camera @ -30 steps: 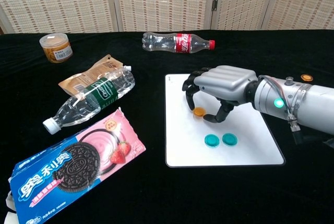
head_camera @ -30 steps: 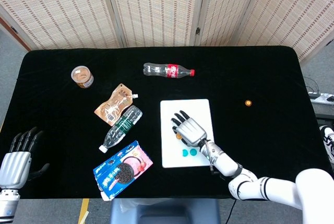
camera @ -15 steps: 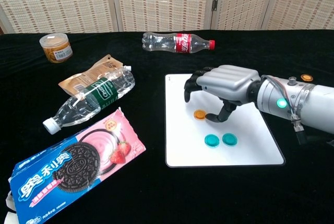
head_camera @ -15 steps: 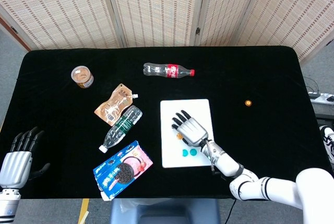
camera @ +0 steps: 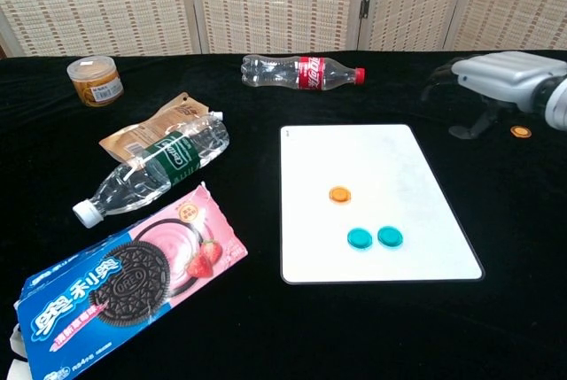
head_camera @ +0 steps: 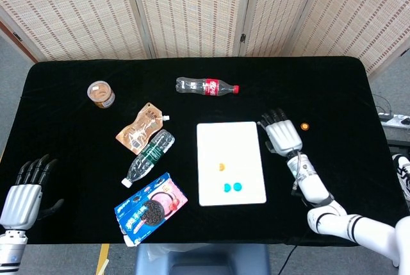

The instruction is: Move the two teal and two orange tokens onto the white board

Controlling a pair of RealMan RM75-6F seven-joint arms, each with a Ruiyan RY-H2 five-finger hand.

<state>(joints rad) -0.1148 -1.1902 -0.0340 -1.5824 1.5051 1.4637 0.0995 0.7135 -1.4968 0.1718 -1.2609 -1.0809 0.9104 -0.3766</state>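
The white board (head_camera: 230,163) (camera: 372,198) lies mid-table. On it sit one orange token (head_camera: 221,167) (camera: 339,194) and two teal tokens (head_camera: 227,188) (camera: 359,238), (head_camera: 237,186) (camera: 390,236) side by side near its front edge. A second orange token (head_camera: 305,125) (camera: 520,132) lies on the black cloth, right of the board. My right hand (head_camera: 282,135) (camera: 496,83) hovers just left of that token, fingers spread, holding nothing. My left hand (head_camera: 25,188) hovers open over the table's front left corner, far from the tokens.
A cola bottle (head_camera: 206,86) (camera: 301,71) lies behind the board. A clear water bottle (head_camera: 148,156) (camera: 151,172), a brown pouch (head_camera: 139,127), an Oreo pack (head_camera: 150,208) (camera: 115,278) and a small tub (head_camera: 101,93) (camera: 95,81) occupy the left side.
My right hand let go of the orange token on the board, lifted off it and swung right and back, ending beside the second orange token. The left hand stayed put.
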